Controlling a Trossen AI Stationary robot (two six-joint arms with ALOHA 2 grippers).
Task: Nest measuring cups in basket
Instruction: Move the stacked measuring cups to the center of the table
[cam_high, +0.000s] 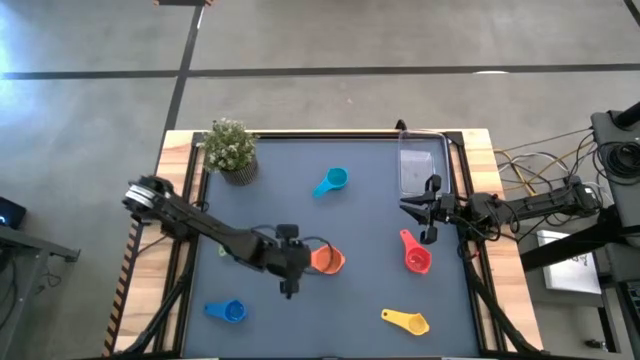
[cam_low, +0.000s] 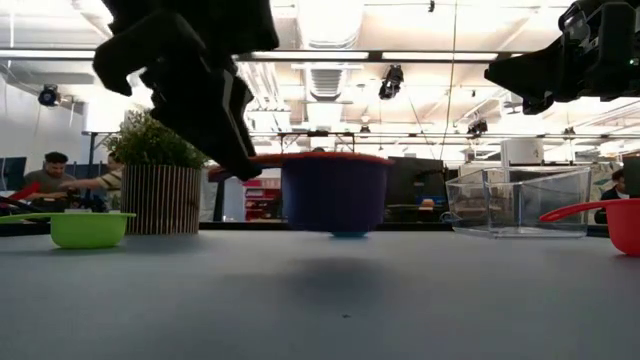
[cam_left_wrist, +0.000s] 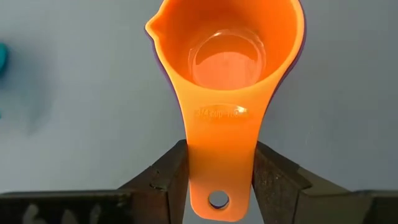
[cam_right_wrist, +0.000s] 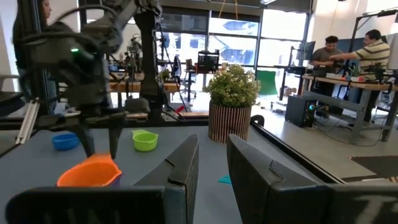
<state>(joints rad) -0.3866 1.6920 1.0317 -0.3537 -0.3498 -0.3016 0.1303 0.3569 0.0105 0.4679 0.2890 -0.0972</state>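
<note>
we see the left pincer (cam_left_wrist: 217, 180) clamped on the flat handle of the orange cup (cam_left_wrist: 230, 56), which sits inside a purple cup (cam_low: 335, 195) so that only a dark rim shows around it. in the low view the pair seems to hang just clear of the worktop (cam_high: 300, 310), though the gap is hard to be sure of. the right pincer (cam_high: 428, 212) hovers near the open end of the basket (cam_high: 422, 165), empty, its fingers a narrow gap apart. the basket stands at the far right of the worktop and holds no cup that we can make out. the red cup (cam_high: 415, 255), yellow cup (cam_high: 407, 320), blue cup (cam_high: 228, 311), light blue cup (cam_high: 331, 181) and green cup (cam_low: 85, 228) lie scattered, well apart.

these cups look light, stiff and smooth, so we judge the handle the best hold: it is flat and gives both fingers a face to press on. a nested cup is only resting inside, and could slip out if tilted.
</note>
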